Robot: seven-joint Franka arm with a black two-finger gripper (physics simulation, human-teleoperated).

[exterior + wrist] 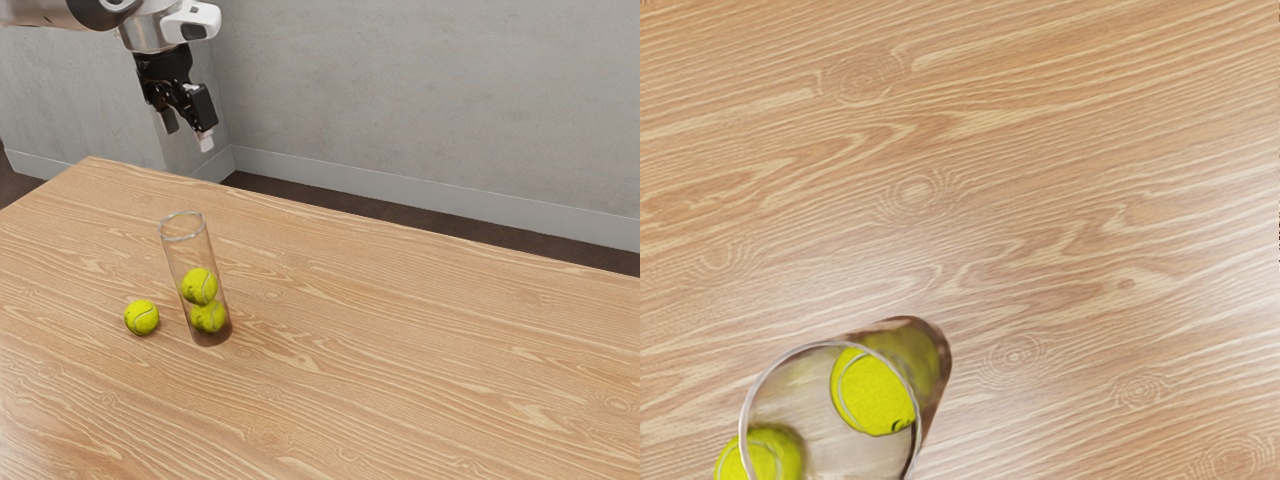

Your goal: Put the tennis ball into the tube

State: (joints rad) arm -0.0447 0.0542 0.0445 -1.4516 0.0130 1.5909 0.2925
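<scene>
Gripper status: I read the gripper [188,137] as spread, its two fingers standing apart with a gap between them and nothing pinched. It hangs above table height, its fingertips directed downward, well apart from the items on the table [430,350].

Target item: the loose tennis ball [142,317] rests on the tabletop, just beside the base of the clear tube [172,255], on the exterior view's left of it. I see a narrow strip of wood between ball and tube in that view; the two are apart.

Receptacle: the tube stands upright with its round mouth facing up. It already contains two balls, an upper ball [199,286] and a lower ball [208,318], stacked one on the other. The space above the upper ball is unfilled up to the rim [183,226].

Obstruction: the tube is the item in the way. It rises well above the loose ball, and its wall forms a tall obstacle on one side of that ball. In my wrist view the rim crosses in front of part of the loose ball, and the picture's border cuts off another part.

Surroundings: beyond the table's far edge I see a dark floor [290,192], a pale baseboard [400,195] and a grey wall [420,90].
</scene>
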